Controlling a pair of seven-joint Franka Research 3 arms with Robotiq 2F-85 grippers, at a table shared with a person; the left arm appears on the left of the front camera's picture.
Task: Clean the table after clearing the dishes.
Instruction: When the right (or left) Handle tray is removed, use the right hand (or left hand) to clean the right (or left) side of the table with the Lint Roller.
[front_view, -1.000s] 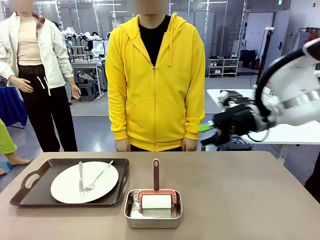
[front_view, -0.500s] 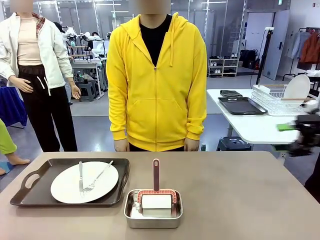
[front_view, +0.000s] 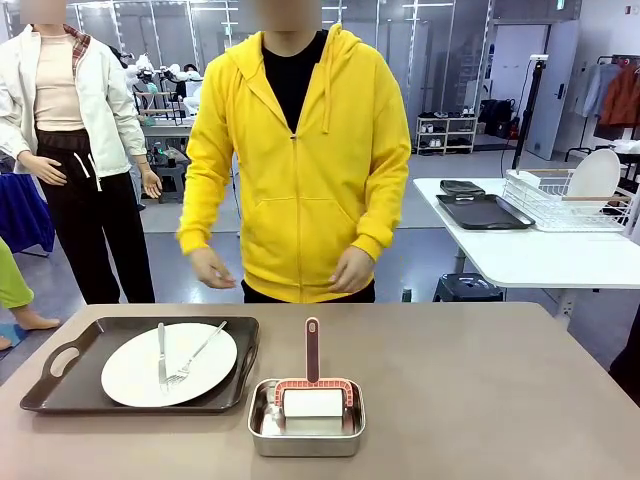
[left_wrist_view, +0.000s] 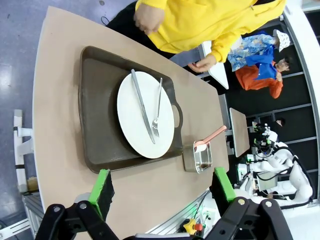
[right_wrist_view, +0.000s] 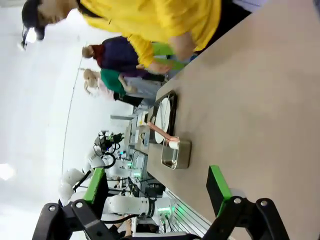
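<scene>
Your right pincer (right_wrist_view: 156, 186) has swung back, wide open and empty like the left pincer (left_wrist_view: 161, 185). One plate (left_wrist_view: 130, 117), on its tray (left_wrist_view: 97, 125), remains on the desk (left_wrist_view: 55, 100) straight ahead of the left pincer: clear it before wiping.

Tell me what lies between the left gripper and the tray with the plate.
In the left wrist view, only the bare table shows between the open left gripper and the tray.

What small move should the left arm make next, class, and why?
Probably lower the open left gripper toward a handle of the tray: the plate, fork and knife still sit on the table, so clearing likely comes before wiping.
</scene>
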